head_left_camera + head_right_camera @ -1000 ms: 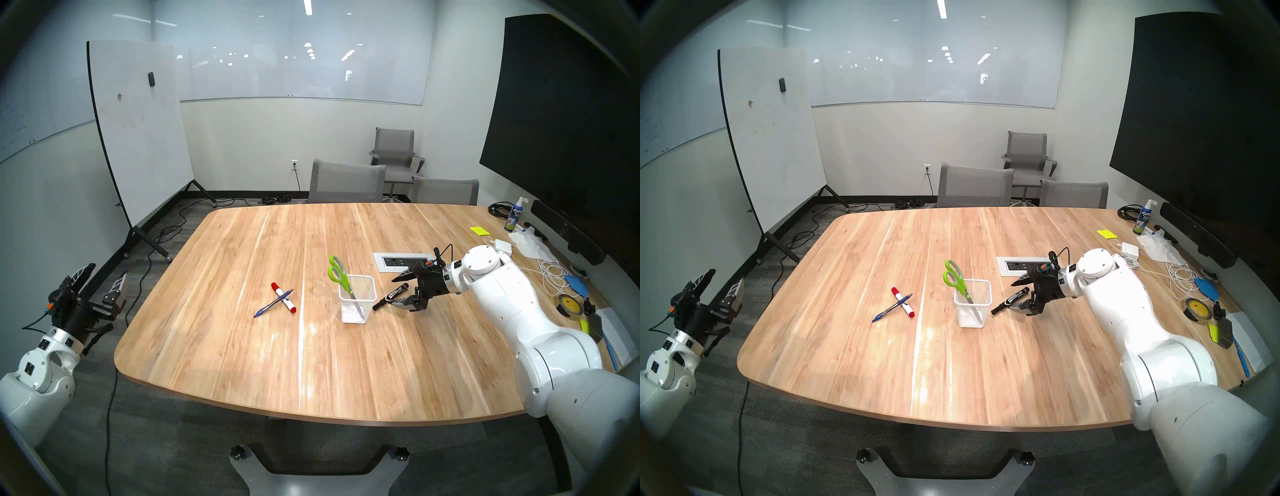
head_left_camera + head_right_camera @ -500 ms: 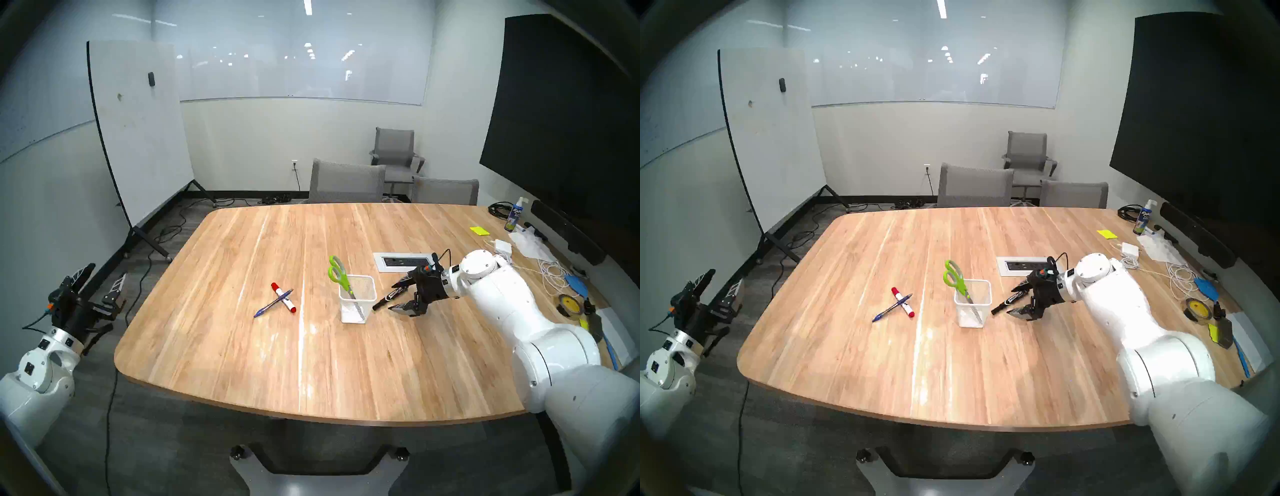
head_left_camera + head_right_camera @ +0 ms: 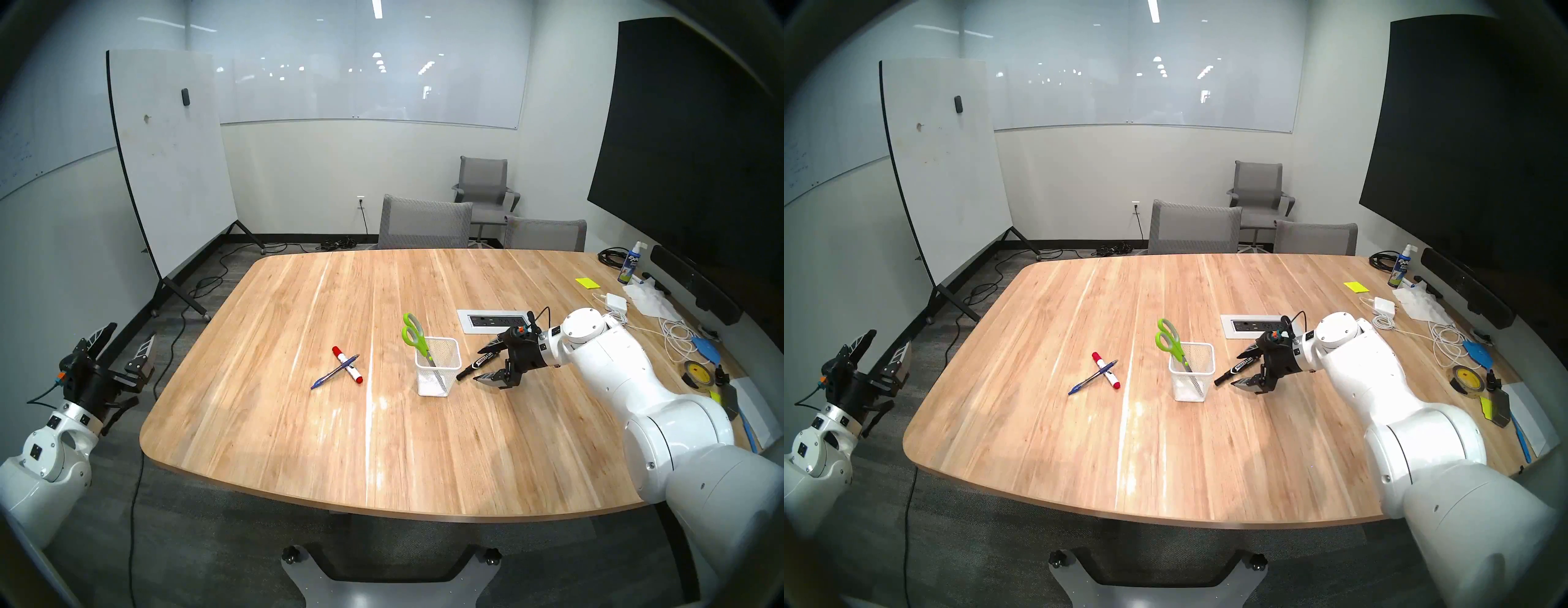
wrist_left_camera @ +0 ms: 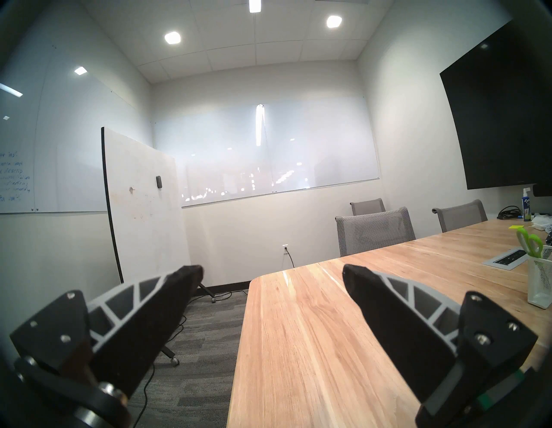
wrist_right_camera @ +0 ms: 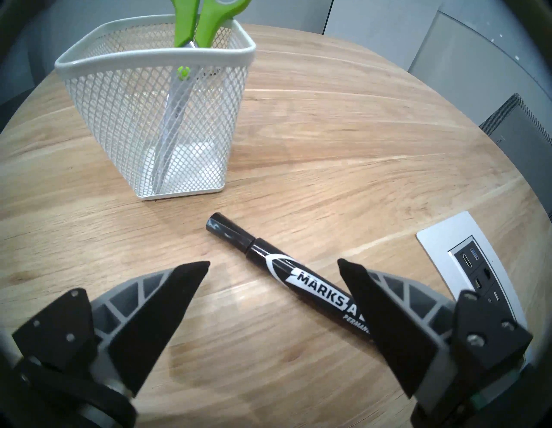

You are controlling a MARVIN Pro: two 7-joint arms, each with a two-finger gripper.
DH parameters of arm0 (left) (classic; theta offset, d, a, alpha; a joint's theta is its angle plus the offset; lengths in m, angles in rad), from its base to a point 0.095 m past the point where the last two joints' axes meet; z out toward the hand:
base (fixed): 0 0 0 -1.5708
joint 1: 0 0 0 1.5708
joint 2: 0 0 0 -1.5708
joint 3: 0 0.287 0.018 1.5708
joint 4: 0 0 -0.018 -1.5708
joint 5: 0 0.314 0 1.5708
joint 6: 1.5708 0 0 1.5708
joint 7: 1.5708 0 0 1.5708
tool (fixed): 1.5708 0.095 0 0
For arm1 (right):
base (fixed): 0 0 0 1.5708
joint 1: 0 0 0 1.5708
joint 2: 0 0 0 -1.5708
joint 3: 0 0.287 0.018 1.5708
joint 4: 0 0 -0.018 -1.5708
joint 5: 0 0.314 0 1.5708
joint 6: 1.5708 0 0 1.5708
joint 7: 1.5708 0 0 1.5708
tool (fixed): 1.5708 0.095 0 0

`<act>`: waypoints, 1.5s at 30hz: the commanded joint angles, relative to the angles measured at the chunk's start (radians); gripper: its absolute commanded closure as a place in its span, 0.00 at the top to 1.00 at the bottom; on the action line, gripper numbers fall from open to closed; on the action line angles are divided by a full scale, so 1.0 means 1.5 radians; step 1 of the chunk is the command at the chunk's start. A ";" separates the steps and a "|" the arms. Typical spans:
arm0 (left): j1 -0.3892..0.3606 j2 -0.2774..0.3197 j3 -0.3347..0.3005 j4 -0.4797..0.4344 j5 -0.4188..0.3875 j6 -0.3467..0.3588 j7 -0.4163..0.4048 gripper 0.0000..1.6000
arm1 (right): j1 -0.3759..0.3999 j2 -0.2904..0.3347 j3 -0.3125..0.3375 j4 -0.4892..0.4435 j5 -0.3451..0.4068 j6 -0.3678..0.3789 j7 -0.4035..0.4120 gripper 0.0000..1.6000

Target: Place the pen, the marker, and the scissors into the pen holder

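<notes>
Black marker (image 5: 286,276) flat on the wooden surface (image 5: 343,143) between the spread fingers of the right claw (image 5: 273,263), so better lowered squarely astride the barrel, then closed, pen holder (image 5: 155,56) just ahead.

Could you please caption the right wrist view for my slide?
Open right pincer straddles black marker beside pen holder holding scissors.

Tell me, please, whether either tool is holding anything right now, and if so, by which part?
Nothing is held. The right tool is open around the black marker, which lies on the table. The left tool is open and empty.
</notes>
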State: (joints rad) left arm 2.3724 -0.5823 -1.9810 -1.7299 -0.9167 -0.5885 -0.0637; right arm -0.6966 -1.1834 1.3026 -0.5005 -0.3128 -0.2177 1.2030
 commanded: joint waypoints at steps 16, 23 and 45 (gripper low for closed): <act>0.001 0.000 -0.010 -0.004 -0.001 -0.001 0.000 1.00 | 0.046 -0.015 -0.002 0.065 -0.012 -0.032 -0.017 1.00; 0.001 0.000 -0.010 -0.004 -0.001 -0.001 0.000 1.00 | 0.054 -0.017 -0.001 0.082 -0.015 -0.039 -0.021 1.00; 0.001 0.000 -0.010 -0.004 -0.001 -0.001 0.000 1.00 | -0.014 0.026 0.031 -0.031 -0.001 -0.001 0.035 1.00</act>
State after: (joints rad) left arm 2.3723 -0.5823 -1.9810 -1.7299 -0.9167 -0.5885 -0.0637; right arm -0.6797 -1.1762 1.3300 -0.4653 -0.3265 -0.2560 1.2539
